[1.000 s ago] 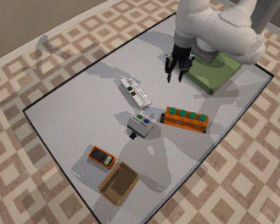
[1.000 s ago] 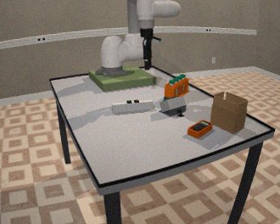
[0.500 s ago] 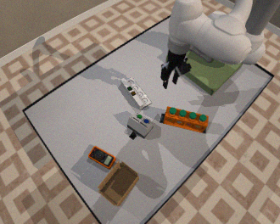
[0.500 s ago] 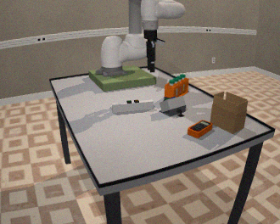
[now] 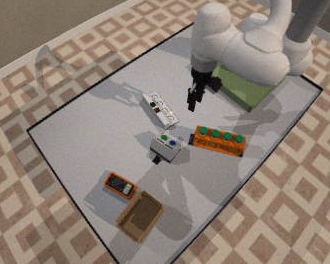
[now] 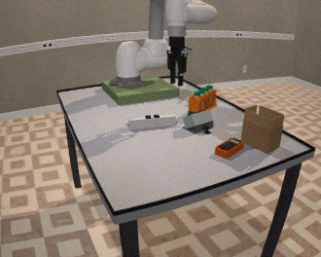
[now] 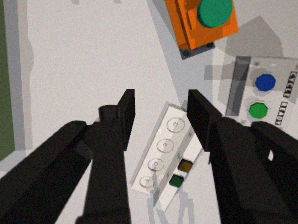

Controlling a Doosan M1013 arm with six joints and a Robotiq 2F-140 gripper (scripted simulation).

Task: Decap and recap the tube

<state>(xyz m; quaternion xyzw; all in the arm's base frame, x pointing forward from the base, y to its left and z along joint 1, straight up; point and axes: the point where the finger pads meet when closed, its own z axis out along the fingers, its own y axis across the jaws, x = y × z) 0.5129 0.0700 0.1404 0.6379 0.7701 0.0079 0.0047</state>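
The orange decapping station (image 5: pixel 218 140) holds four tubes, each with a green cap on. It also shows in the wrist view (image 7: pixel 202 22) with one green cap (image 7: pixel 215 12). The white cap tray (image 5: pixel 160 109) lies left of it; its four nests (image 7: pixel 161 162) are empty and its two lamps (image 7: pixel 181 173) look unlit. The grey key housing (image 5: pixel 166 147) carries the blue CYCLE key (image 7: pixel 265 82) and the green READY key (image 7: pixel 258 110). My gripper (image 5: pixel 193 102) (image 7: pixel 161 102) hangs high above the table, over the cap tray's end. Its fingers stand apart with nothing between them.
The arm's green base plate (image 5: pixel 244 87) is at the back of the table. An orange hand-held meter (image 5: pixel 120 184) and an open cardboard box (image 5: pixel 140 215) sit at the front. The table edge runs close in front of the box.
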